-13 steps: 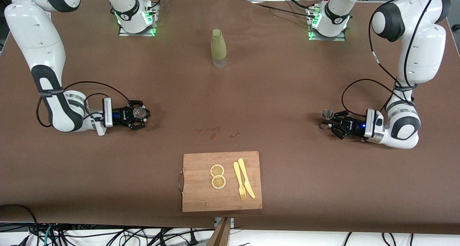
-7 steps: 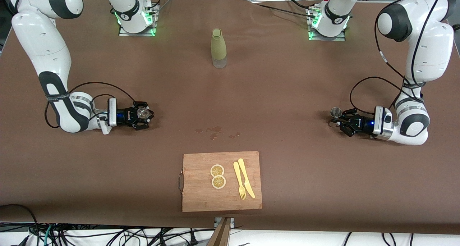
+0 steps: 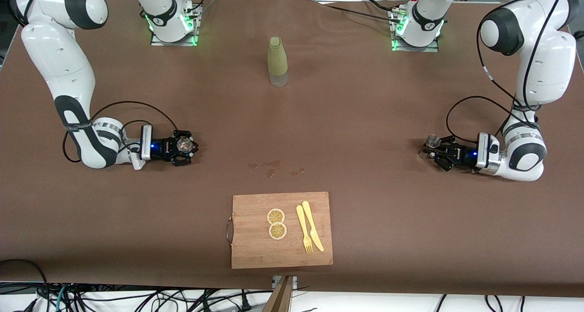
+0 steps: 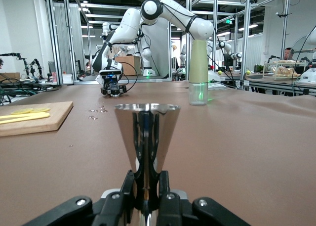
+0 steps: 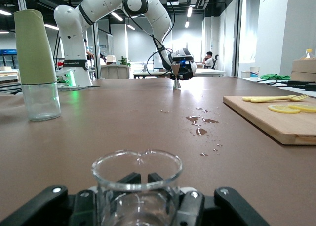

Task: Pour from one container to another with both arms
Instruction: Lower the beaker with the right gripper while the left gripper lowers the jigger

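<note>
Toward the right arm's end of the table, my right gripper (image 3: 184, 145) is shut on a clear glass beaker (image 3: 184, 143), held upright just above the brown table top. The beaker's round rim (image 5: 137, 167) shows low in the right wrist view in front of the right gripper (image 5: 140, 179). Toward the left arm's end, my left gripper (image 3: 431, 148) is shut on the narrow waist of a small steel jigger (image 3: 432, 141), upright and low at the table. In the left wrist view the jigger's upper cone (image 4: 147, 132) rises above the left gripper (image 4: 146, 186).
A pale green bottle (image 3: 277, 61) with a clear base stands mid-table near the arms' bases. A wooden cutting board (image 3: 255, 248) with two lemon slices (image 3: 276, 223), a yellow fork and a knife (image 3: 313, 231) lies near the front edge. Small wet drops (image 3: 273, 168) mark the table's middle.
Both arms have shifted toward the left arm's end of the table, carrying the beaker and the jigger along. Neither grip has changed.
</note>
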